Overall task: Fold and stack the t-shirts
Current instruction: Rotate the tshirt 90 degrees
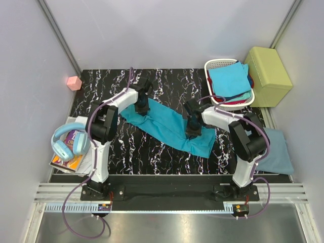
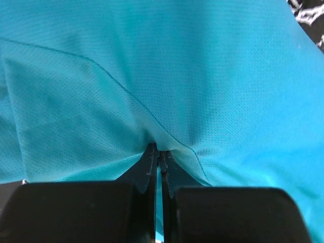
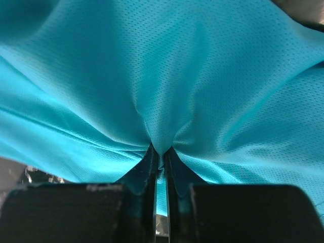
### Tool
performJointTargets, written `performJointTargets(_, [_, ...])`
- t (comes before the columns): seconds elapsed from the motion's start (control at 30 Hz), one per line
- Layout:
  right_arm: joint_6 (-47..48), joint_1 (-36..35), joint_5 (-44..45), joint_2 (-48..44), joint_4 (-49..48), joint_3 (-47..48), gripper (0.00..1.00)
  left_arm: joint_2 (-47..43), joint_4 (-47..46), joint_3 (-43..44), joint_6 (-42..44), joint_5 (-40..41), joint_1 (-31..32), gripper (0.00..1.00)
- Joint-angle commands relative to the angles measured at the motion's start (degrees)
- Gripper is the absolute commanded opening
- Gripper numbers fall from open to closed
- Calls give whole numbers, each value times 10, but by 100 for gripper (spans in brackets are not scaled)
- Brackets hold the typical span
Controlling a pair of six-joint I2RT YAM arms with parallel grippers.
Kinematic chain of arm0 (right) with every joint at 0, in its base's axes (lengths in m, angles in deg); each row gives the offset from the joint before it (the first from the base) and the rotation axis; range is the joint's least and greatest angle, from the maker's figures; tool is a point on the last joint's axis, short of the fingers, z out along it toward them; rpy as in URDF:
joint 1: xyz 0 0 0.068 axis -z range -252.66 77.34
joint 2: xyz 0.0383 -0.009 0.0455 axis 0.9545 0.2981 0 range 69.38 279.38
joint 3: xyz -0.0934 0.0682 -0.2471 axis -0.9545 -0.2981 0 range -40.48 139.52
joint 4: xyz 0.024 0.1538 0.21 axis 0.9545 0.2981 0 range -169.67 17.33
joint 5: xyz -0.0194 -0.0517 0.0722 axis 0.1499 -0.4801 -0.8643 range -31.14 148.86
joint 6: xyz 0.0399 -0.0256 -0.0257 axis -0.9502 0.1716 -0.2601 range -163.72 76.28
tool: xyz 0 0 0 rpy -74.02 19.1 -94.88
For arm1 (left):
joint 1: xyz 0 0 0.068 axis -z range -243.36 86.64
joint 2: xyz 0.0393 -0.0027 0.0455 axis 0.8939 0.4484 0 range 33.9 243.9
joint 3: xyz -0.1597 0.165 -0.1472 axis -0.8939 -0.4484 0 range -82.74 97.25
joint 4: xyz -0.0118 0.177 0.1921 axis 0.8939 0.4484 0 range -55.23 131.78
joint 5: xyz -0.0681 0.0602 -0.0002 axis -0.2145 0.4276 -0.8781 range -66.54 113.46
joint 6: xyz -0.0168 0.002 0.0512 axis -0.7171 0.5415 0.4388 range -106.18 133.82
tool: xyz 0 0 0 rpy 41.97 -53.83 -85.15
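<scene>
While you had both arms lowered over the black marbled table (image 1: 101, 85), each gripper was pinching the same teal shirt (image 1: 167, 126). Your left gripper (image 2: 158, 152) had its fingers pressed together on a small fold of the cloth. A stitched seam ran diagonally down into the pinch, and the fabric spread out above and to both sides of the tips. Your right gripper (image 3: 161, 151) had its fingers closed on a bunched ridge of that shirt, with creases fanning out from the tips.

From above, the shirt lay as a long slanted band between the two grippers, one end just past the left fingers and the other just past the right ones. Well beyond the right fingers stood a white basket (image 1: 215, 63) with a bright blue shirt (image 1: 230, 78) on top — a yellow-green box (image 1: 268, 76) just beside it. A grey-blue shirt (image 1: 278, 149) lay outside your right arm. Headphones (image 1: 81, 143) rested on books (image 1: 68, 163) outside your left arm.
</scene>
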Motion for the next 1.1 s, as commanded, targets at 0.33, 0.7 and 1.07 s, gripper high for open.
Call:
performJointTargets(0.33, [-25,-146,-56,49,58,30,0,134,89,235,75,-37,6,0])
performJointTargets(0.7, [-12,-219,-89,109,53,163,0,214,130,405,105,-90,41,0])
performJointTargets(1.07, [-6,-246,-100,161,43,266,0,233,122,428,116,-102,72,0])
